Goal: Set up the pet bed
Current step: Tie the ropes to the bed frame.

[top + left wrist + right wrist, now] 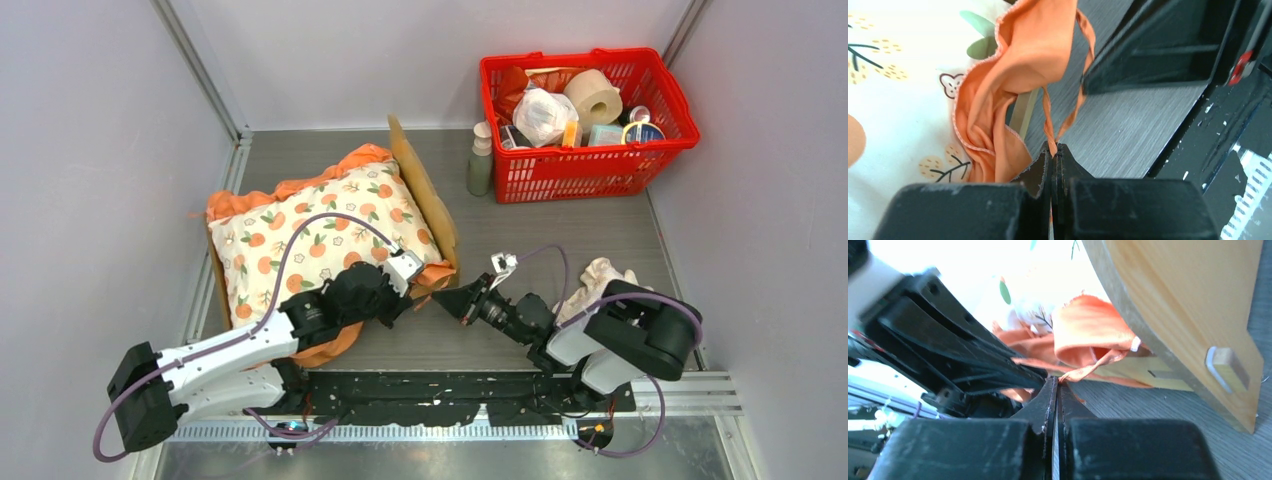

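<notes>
A grey wood-grain table is seen. On its left part the pet bed is placed, its wooden headboard turned toward the middle. In the far right corner a red basket is set, with a small bottle stood just beside it. Near the right edge a cream frilled pillow is laid.

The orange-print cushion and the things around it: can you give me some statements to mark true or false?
1. The cushion lies on the pet bed. True.
2. The left gripper is open and touches nothing. False: it is shut on an orange tie of the cushion.
3. The right gripper is shut on a second tie. True.
4. The red basket is empty. False: it holds a toilet roll and more.
</notes>
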